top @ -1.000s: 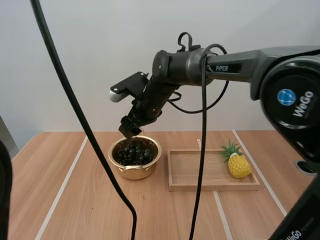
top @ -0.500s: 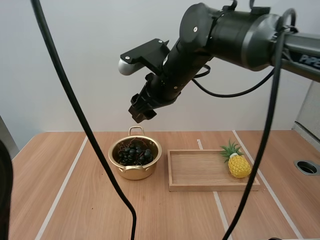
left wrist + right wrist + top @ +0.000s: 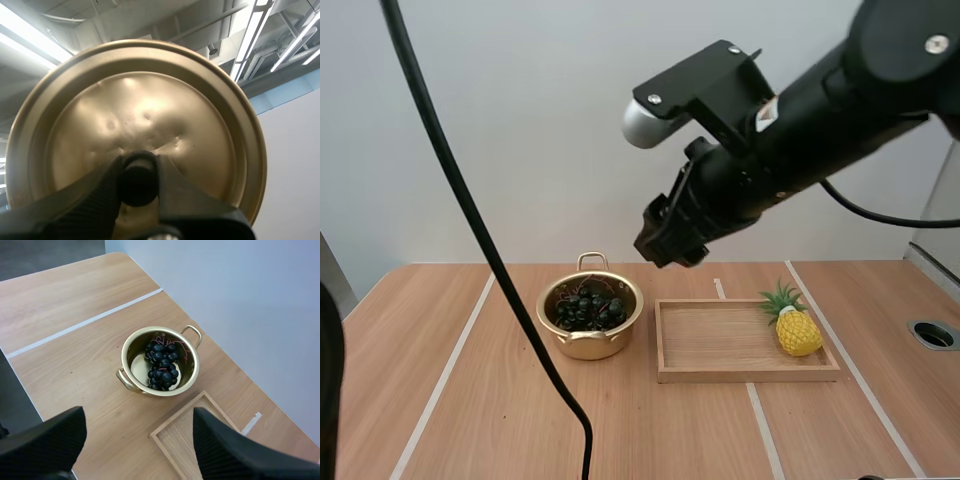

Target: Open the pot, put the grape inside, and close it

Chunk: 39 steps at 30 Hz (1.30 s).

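A gold pot (image 3: pixel 590 340) stands uncovered on the table, left of the tray, with a bunch of dark grapes (image 3: pixel 588 308) inside. My right gripper (image 3: pixel 665 243) hangs high in the air, above and to the right of the pot. In the right wrist view its fingers (image 3: pixel 47 440) stand wide apart with nothing between them, and the pot (image 3: pixel 187 377) and the grapes (image 3: pixel 161 365) lie far below. My left gripper (image 3: pixel 139 176) is shut on the black knob (image 3: pixel 138 181) of the gold lid (image 3: pixel 150 110), which it holds up off the table.
A shallow wooden tray (image 3: pixel 720 372) lies right of the pot, with a small yellow toy pineapple (image 3: pixel 796 328) at its right end. One corner of the tray (image 3: pixel 170 440) is near the pot in the right wrist view. White lines run across the wooden table.
My right gripper has risen from just over the pot and swung up and to the right, nearer the camera. The grapes stay in the pot.
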Tool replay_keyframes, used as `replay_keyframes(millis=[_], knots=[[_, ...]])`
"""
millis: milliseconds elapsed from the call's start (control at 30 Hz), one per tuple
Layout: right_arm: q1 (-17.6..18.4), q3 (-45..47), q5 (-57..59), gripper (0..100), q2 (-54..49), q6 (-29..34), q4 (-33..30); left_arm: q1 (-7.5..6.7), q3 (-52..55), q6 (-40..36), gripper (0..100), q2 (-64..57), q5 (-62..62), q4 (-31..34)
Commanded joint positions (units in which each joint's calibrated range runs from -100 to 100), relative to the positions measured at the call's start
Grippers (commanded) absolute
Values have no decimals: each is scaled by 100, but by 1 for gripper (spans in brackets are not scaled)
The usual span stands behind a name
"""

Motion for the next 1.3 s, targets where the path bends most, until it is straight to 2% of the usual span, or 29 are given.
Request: replay_keyframes(millis=[0, 367, 400, 433, 500, 533, 700, 867, 1067, 1267], knots=[[-2, 298, 45, 100, -556, 111, -125, 17, -25, -21, 0, -38, -239, 51], [-2, 1428, 45, 100, -2339, 252, -124, 17, -25, -21, 0, -38, 10, 50], [-2, 1514, 45, 97, -2466, 252, -124, 17, -25, -21, 0, -38, 59, 50], [-2, 1609, 45, 74, -2612, 260, -137, 17, -25, -21, 0, -38, 124, 50], [-2, 1706, 45, 18, -2866, 309, -150, 17, -25, -21, 0, -38, 278, 50], [-2, 1736, 45, 0, -2963, 309, -150, 17, -25, -21, 0, -38, 360, 50], [-2, 1736, 45, 0, -3098, 323, -188, 17, -25, -12, 0, -8, 1230, -11], [-2, 1736, 45, 0, -3098, 323, -188, 17, -25, 375, 0, 257, 2667, -326], [-2, 1736, 45, 0, -3098, 323, -188, 17, 139, 662, 0, 597, 2667, -524], [-2, 1736, 45, 0, -3098, 323, -202, 17, 890, 845, 0, 524, 2667, -713]])
